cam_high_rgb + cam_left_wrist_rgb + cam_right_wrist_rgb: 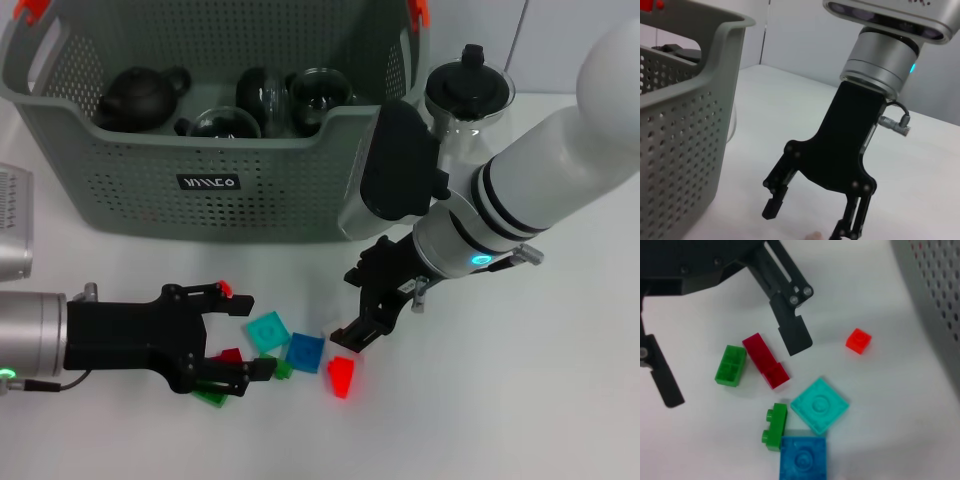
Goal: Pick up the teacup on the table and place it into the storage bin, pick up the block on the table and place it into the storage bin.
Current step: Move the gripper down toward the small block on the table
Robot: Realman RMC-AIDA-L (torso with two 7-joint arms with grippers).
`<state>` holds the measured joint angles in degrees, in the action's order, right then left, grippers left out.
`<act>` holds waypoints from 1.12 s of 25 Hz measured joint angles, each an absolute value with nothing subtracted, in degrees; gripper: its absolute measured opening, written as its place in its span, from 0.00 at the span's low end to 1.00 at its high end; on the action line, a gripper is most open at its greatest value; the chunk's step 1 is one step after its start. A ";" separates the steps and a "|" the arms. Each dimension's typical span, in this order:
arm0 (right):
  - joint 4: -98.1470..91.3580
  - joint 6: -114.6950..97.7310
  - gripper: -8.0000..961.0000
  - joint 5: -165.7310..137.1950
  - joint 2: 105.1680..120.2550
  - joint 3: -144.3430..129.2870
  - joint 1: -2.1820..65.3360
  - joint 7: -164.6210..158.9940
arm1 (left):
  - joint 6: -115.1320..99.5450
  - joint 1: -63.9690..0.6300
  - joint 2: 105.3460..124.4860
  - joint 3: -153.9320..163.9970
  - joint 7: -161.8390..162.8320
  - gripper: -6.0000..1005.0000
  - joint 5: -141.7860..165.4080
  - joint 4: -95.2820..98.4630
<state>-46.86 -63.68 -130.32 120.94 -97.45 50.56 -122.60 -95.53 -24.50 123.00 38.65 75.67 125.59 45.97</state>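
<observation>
Left pincer (232, 340), fingers apart, straddles blocks on the bench (520, 400); right pincer (352, 305), also apart, hangs beside the red block (341, 376) before the storage bin (200, 140).

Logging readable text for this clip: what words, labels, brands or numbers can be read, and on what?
Small black label on the front wall of the storage bin: white marks, too stylised and small to read for certain.
Underside of the right arm's wrist housing, in the left wrist view: letters cut off by the frame edge, unreadable.
Blocks: no text seen.
</observation>
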 joint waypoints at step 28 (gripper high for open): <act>-42.23 -59.46 0.58 -126.08 121.09 -102.65 52.59 -120.28 | -95.35 -24.43 123.04 38.58 75.59 0.87 125.59 45.88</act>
